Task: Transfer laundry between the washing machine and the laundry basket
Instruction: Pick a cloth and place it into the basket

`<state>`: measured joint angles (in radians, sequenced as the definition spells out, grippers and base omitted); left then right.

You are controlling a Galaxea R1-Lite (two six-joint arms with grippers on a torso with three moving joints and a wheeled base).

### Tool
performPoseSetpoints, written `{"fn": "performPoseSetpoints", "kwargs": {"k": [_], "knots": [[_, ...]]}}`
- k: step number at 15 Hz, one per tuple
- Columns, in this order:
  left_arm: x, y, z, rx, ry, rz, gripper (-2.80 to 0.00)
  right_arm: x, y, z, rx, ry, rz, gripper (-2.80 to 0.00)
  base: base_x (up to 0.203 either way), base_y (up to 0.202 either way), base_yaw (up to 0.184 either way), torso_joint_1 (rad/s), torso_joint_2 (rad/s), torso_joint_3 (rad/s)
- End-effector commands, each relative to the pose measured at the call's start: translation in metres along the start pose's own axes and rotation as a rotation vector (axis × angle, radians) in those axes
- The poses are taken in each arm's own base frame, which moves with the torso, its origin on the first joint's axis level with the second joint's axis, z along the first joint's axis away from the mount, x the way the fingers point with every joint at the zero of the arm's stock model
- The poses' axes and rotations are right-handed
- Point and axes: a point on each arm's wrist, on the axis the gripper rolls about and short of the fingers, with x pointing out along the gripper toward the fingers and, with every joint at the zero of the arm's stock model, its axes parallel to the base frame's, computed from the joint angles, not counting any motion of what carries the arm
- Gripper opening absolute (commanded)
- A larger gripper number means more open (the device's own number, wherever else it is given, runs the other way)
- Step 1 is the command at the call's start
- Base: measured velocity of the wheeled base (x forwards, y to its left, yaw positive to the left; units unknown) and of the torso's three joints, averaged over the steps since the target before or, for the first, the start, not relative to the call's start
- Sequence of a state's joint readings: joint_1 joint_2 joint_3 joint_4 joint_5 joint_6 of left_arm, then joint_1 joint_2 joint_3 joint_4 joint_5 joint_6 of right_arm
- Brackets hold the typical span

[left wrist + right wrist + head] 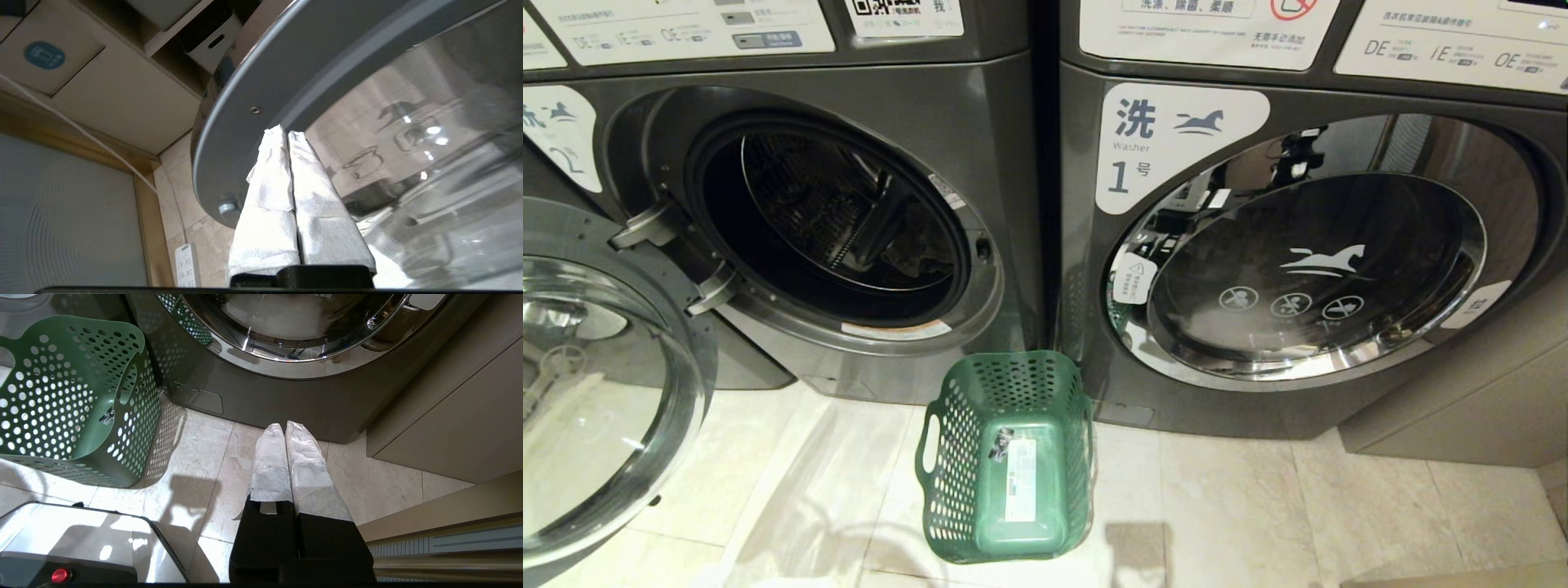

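While the washing machine stood with its door swung wide to the left, you had the left gripper up against the grey rim of that door, its cloth-wrapped fingers pressed together and holding nothing. The tips sat at or just beside the rim; from the wrist view you could not tell whether they actually touched it. The right gripper hung parked low over the floor tiles in front of the neighbouring machine, jaws likewise closed and empty. The laundry appeared to be the dark crumpled shape low in the drum, though the interior was too dim to be sure of it. The laundry basket stood nearly empty on the floor, just in front of the gap between the two machines. If you were pushing the door shut, the risk was that closed tips would skate off the curved rim onto the glass, or the door would stop short of the latch. If the cloth was still to come out, shutting it would have sealed the load in. A swinging door could also have clipped the basket, which stood near its arc.
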<state>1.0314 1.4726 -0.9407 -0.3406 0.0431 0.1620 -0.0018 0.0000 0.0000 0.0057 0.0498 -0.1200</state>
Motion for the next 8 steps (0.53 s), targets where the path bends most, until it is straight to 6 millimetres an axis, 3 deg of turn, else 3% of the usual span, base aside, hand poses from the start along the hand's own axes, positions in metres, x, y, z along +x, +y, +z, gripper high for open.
{"fn": "performPoseSetpoints", "kwargs": {"k": [1,5,8], "knots": [[-0.034,-0.006,0.017,0.005,-0.108,-0.063,-2.80,0.000,0.000,0.000,-0.001,-0.001,0.001,-2.80,0.000,0.000,0.000,0.000,0.00,0.000],[-0.065,-0.061,0.010,0.033,-0.138,-0.343,-2.80,0.000,0.000,0.000,-0.001,0.000,0.001,-2.80,0.000,0.000,0.000,0.000,0.00,0.000],[-0.090,-0.111,-0.018,0.078,-0.073,-0.613,-2.80,0.000,0.000,0.000,-0.001,-0.001,0.001,-2.80,0.000,0.000,0.000,0.000,0.00,0.000]]}}
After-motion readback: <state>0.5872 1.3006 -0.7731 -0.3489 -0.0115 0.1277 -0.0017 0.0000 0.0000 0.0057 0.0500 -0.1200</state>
